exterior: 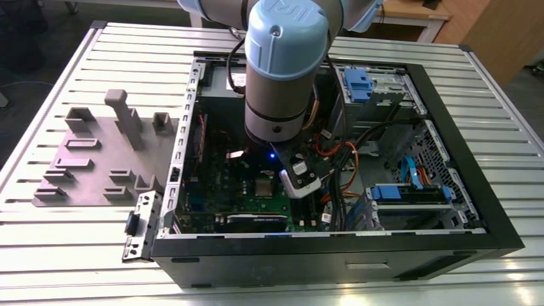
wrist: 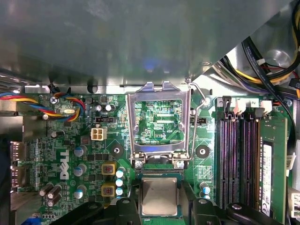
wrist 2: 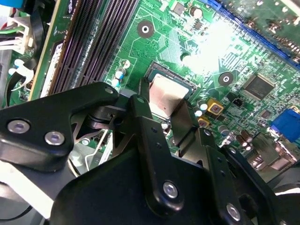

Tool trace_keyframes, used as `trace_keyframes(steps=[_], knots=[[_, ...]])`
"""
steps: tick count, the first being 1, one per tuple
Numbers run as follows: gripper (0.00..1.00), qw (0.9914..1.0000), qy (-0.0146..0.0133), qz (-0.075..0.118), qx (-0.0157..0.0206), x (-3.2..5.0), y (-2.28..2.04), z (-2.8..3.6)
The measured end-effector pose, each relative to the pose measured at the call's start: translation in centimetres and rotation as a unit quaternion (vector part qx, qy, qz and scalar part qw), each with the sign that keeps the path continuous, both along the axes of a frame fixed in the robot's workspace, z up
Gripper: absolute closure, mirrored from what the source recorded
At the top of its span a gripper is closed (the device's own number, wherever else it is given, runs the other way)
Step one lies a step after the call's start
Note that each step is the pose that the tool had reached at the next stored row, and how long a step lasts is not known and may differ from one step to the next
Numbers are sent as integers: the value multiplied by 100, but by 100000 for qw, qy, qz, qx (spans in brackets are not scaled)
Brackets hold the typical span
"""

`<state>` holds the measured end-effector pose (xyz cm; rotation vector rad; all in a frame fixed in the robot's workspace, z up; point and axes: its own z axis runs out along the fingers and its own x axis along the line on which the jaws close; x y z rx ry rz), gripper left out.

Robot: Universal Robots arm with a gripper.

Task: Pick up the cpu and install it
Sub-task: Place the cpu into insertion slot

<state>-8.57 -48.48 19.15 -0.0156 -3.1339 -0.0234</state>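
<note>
The grey-and-blue robot arm [exterior: 285,64] reaches into the open black computer case [exterior: 340,268], which sits on the slatted aluminium table [exterior: 68,268]. In the exterior view, a grey moulded fixture plate [exterior: 85,172] lies on the table at the case's 9 o'clock.

Over to the second wrist view. The black claw [wrist 2: 162,102] straddles the cpu [wrist 2: 164,91], the small square chip with the silvery top. The chip lies flat in the dark-rimmed socket [wrist 2: 161,71] on the green motherboard [wrist 2: 154,42]. Clamped on it or let go? Cannot tell.

In the first wrist view the silver hinged socket frame [wrist: 159,90] is swung open off the socket, and green board shows through its window. Long black memory slots [wrist: 234,159] run alongside, apart from the chip.

Back in the exterior view, the cpu sits just at the claw's fingertips.
</note>
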Motion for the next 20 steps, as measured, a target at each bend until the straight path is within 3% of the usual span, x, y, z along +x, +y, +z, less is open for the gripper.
trace_keyframes(steps=[15,17,18,20], knots=[[56,100000,-1,3,6,0,0,-2],[55,100000,-3,1,13,0,0,-3],[49,100000,-1,1,6,0,0,-2],[49,100000,0,3,3,0,0,-2]])
